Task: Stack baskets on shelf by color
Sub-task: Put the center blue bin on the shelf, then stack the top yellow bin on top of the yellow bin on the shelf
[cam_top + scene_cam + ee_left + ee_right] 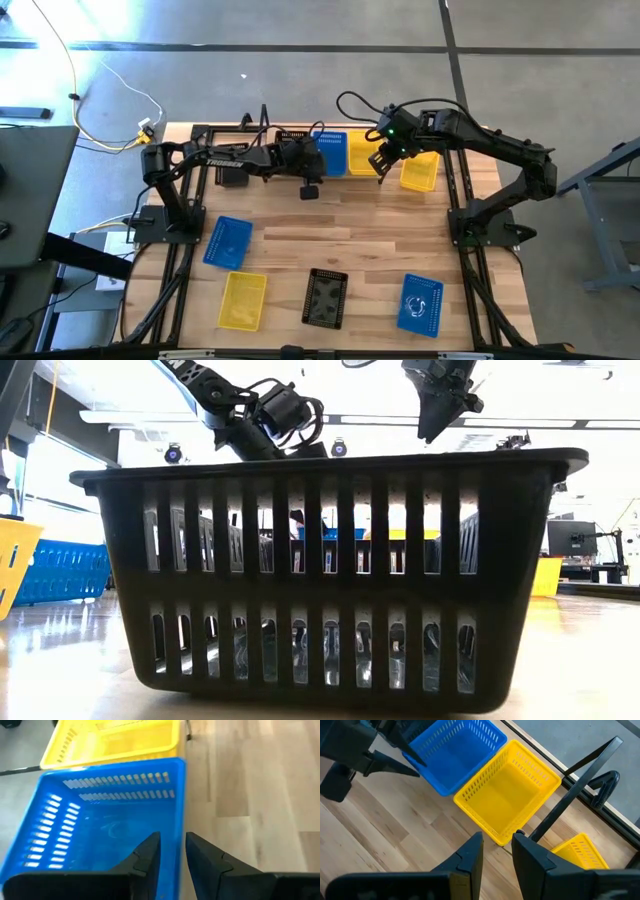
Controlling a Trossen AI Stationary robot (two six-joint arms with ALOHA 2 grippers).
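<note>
Nearest me, a black basket [325, 298] sits on the wooden surface [330, 235] between a yellow basket [243, 300] and a blue basket [420, 303]. Farther back, on the shelf [300, 133], the left hand [172, 852] is partly open at the wall of a blue shelf basket [107, 815]. The right hand [497, 851], fingers slightly spread, hovers over the neighbouring yellow shelf basket [507, 792].

From above, my left gripper [312, 185] sits at the blue basket [329, 152] on the shelf [300, 135], my right gripper [381, 163] hangs beside the yellow basket [362, 152] next to it, and six baskets lie scattered across the table [350, 235].
</note>
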